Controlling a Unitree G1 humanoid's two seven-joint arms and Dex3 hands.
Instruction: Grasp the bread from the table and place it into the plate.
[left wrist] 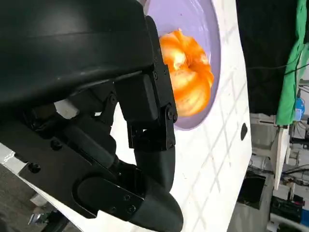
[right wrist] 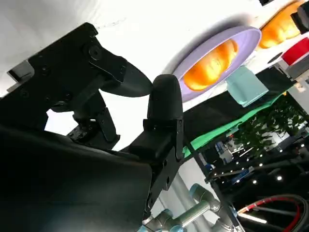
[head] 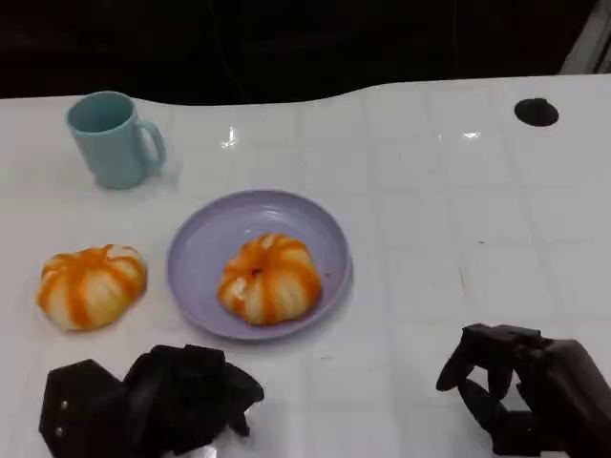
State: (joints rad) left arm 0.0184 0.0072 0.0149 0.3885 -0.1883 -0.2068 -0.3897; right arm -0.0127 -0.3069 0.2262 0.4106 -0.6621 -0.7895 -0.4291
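A lavender plate [head: 205,239] lies mid-table with one orange-and-white striped bread [head: 270,278] inside it. A second, similar bread [head: 92,285] sits on the table left of the plate. My left hand [head: 153,396] is low at the front, just below that second bread and apart from it, fingers loosely bent and holding nothing. My right hand [head: 525,386] hangs at the front right, fingers curled together and empty. In the left wrist view, my left hand [left wrist: 145,125] is in front of the plate [left wrist: 203,19] and its bread [left wrist: 190,72]. The right wrist view has my right hand [right wrist: 159,121], the plate [right wrist: 246,34] and both breads [right wrist: 210,67] [right wrist: 280,24].
A teal mug [head: 115,138] stands at the back left, handle toward the plate. A small black round spot [head: 536,112] marks the table at the back right. The table's far edge curves against a dark background.
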